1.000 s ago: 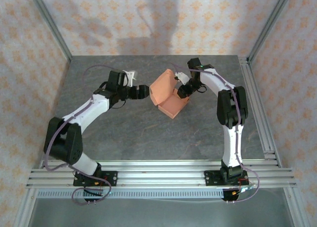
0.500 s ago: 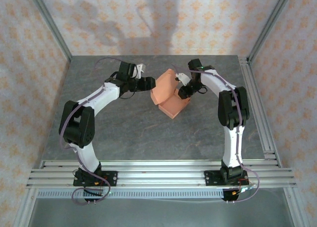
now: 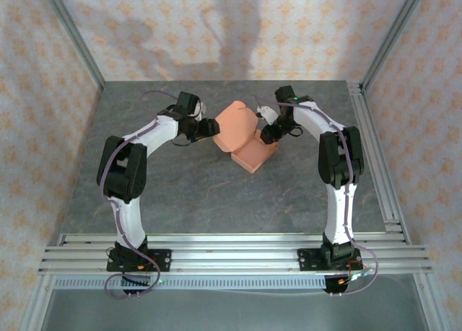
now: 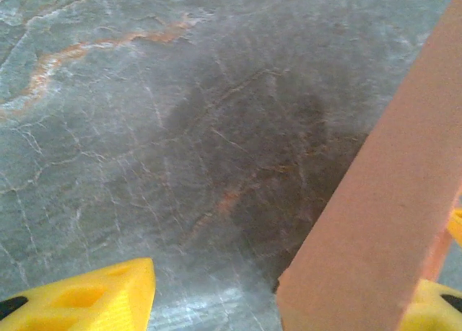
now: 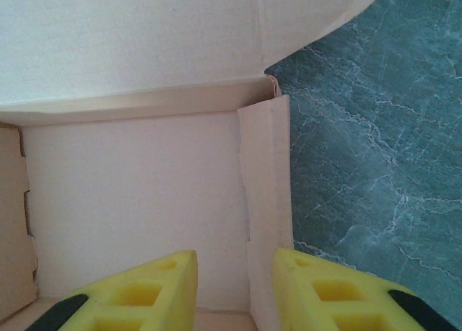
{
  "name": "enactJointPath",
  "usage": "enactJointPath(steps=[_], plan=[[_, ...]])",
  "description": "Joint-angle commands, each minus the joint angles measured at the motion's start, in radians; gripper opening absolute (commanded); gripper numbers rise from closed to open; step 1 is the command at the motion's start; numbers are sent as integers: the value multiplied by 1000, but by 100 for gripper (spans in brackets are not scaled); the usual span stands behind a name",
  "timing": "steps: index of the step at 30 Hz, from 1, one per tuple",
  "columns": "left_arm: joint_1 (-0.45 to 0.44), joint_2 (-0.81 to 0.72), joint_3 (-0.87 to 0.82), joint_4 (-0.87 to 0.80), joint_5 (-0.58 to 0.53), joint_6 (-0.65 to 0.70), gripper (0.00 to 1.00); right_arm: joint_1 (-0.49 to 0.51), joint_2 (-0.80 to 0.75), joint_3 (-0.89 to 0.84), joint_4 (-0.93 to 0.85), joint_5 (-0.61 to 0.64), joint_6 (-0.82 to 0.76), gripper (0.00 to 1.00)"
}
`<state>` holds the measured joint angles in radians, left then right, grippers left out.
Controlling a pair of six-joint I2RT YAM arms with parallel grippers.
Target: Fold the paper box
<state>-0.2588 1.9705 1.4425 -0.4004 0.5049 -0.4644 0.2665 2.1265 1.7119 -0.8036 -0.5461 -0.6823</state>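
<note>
The paper box (image 3: 253, 155) is salmon-orange and stands half formed mid-table, its big lid flap (image 3: 234, 126) raised and leaning left. My left gripper (image 3: 210, 127) is at the lid's left edge. In the left wrist view that flap (image 4: 390, 201) runs between the yellow fingers (image 4: 94, 298) of the left gripper (image 4: 289, 280), against the right one and well apart from the left one. My right gripper (image 3: 266, 133) is at the box's right side. Its jaws (image 5: 234, 255) are open and straddle the pale side wall (image 5: 266, 179), one finger inside the box.
The grey marbled table (image 3: 180, 187) has bare room in front of and around the box. Metal frame posts (image 3: 375, 50) and patterned walls close in the sides and back. An aluminium rail (image 3: 231, 248) runs along the near edge by the arm bases.
My left arm has swung in toward the box, and its jaws have narrowed around the lid's left edge. The lid has tipped slightly. The right arm has stayed put.
</note>
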Motion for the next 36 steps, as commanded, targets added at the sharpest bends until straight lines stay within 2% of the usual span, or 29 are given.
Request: enactJointPath(steps=[1,6,15,25,28,30,36], plan=[[4,33,22,-83,-25,-9,59,-9,4,-37,-44,46,-6,34],[-1,11,27,-75,-5,13,59,-10,-12,-36,-44,30,-2,34],[-52,-15,114,-179,7,121,63,-9,-89,-47,17,-115,29,36],[-54,-55,104,-176,-3,126,67,-35,-91,-47,73,-44,96,48],[-54,-55,91,-159,7,124,68,-36,-42,-4,30,5,100,47],[-54,-55,90,-155,11,127,68,-35,-10,27,0,14,95,43],[-54,-55,88,-148,27,134,68,-35,47,74,-56,-22,76,39]])
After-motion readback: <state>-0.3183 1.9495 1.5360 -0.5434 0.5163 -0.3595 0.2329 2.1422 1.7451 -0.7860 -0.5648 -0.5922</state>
